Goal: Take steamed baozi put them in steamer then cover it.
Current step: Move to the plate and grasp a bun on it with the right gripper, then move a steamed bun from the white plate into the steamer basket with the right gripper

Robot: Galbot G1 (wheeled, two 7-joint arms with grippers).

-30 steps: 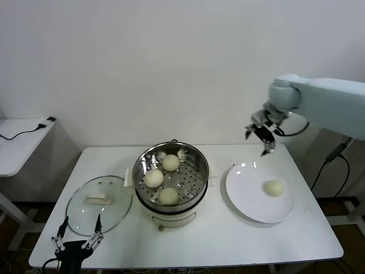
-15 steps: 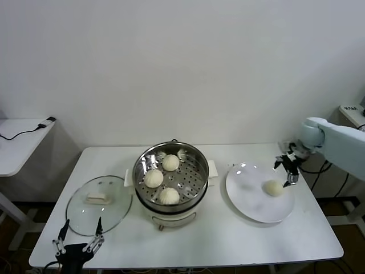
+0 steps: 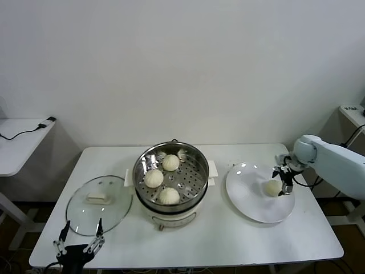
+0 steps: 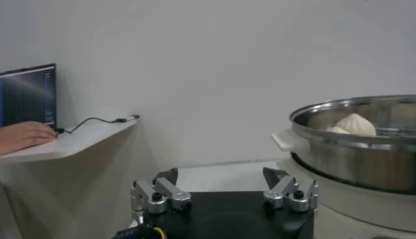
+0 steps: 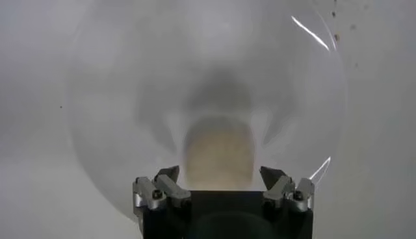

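From the head camera, the round shiny steel steamer (image 3: 171,180) sits in the middle of the white table (image 3: 228,240). Three small round cream-white buns (image 3: 169,196) lie inside it. The round clear glass lid (image 3: 98,204) lies flat at the steamer's nine o'clock. The last bun (image 3: 273,187) waits on the flat white plate (image 3: 251,208) at the steamer's three o'clock. The right gripper (image 3: 283,181) is low, right at this bun's three o'clock side, with its jaws spread around it and not yet squeezing. The right arm is much the nearer one. The left gripper (image 3: 77,244) is parked at the table's near edge, by the lid, open and empty.

From the left wrist camera, the left gripper (image 4: 223,191) has wide jaws holding nothing.

From the right wrist camera, the bun (image 5: 219,152) sits between the open fingers (image 5: 166,183).
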